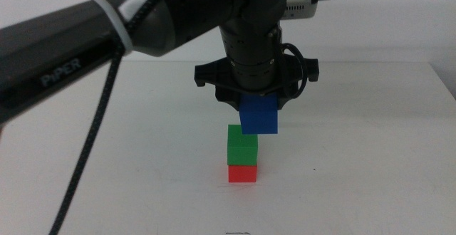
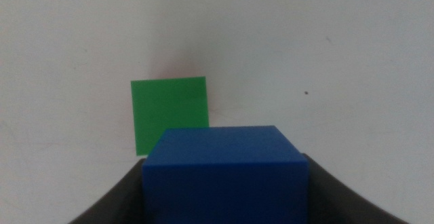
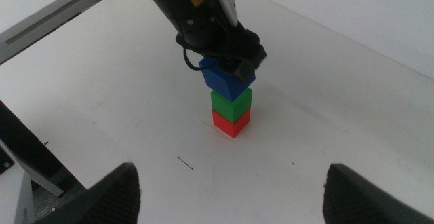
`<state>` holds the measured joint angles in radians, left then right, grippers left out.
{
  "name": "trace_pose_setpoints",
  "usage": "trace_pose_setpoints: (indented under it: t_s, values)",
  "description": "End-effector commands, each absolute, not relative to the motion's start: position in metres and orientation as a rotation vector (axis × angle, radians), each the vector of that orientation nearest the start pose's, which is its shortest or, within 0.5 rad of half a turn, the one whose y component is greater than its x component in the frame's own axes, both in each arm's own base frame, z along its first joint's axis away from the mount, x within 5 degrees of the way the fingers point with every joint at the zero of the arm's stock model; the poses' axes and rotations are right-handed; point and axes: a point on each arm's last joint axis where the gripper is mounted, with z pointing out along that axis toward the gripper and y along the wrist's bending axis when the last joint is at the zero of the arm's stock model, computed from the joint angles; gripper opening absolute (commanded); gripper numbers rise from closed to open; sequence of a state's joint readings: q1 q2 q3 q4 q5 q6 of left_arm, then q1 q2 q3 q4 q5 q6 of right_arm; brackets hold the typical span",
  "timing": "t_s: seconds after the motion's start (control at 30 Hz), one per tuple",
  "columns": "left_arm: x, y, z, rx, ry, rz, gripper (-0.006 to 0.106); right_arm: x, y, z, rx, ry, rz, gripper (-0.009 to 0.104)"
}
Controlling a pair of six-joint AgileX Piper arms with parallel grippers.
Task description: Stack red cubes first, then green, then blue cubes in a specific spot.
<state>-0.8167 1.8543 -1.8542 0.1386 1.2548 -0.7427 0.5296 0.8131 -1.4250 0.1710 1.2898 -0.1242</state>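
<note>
- Left arm's cable [image 1: 89, 146] hung closest to the middle camera, running down toward the table's near edge.
- Left gripper [image 1: 258, 110] pointed down at a tilt over mid-table, its jaws clamped on the blue cube [image 1: 258, 115]; in the left wrist view the dark jaws pressed both side faces of the cube.
- Blue cube hung in the air, faces roughly level, just above the green cube [image 1: 242, 147] and offset toward the right side; whether its lower edge touched the green top could not be told.
- Green cube sat square on the red cube [image 1: 243, 173], edges aligned, so the pair formed a short upright column with its long axis vertical.
- Red cube rested on the white table [image 1: 370, 164], about midway between the left and right edges.
- Right gripper [image 3: 230, 190] waited well back from the stack, jaws spread wide apart and holding nothing.
</note>
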Motion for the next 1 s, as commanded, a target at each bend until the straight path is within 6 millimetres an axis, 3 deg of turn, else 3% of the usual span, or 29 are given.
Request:
trace_pose_setpoints:
  t_s: [0.0,0.33,0.73,0.97]
  values:
    - [0.272,-0.275,0.364,0.102,2.741,-0.252,-0.002,0.068,0.056,0.491,-0.717,1.995,0.437,0.094]
    - [0.282,-0.282,0.342,0.052,2.777,-0.191,-0.002,0.068,0.056,0.491,-0.717,1.995,0.437,0.094]
    - [0.299,-0.264,0.342,0.020,2.795,-0.202,-0.002,0.068,0.056,0.491,-0.717,1.995,0.437,0.094]
    - [0.311,-0.260,0.331,0.022,2.816,-0.167,-0.002,0.068,0.056,0.491,-0.717,1.995,0.437,0.094]
